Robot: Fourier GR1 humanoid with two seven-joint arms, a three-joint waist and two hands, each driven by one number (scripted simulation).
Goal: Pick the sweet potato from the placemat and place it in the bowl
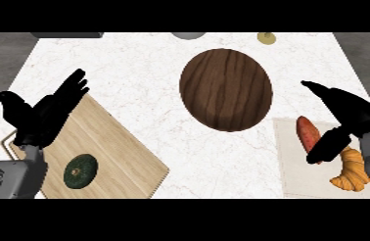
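An orange-red sweet potato lies on a pale placemat at the right. A brown wooden bowl sits in the middle of the counter. My right hand hovers over the placemat just right of the sweet potato, open, with its thumb reaching down beside the potato's lower end. My left hand rests open at the left edge, fingers up.
A croissant lies on the placemat below the right hand. A light wooden cutting board at the left carries a dark green round vegetable. A grey object and a small yellowish object stand at the far edge.
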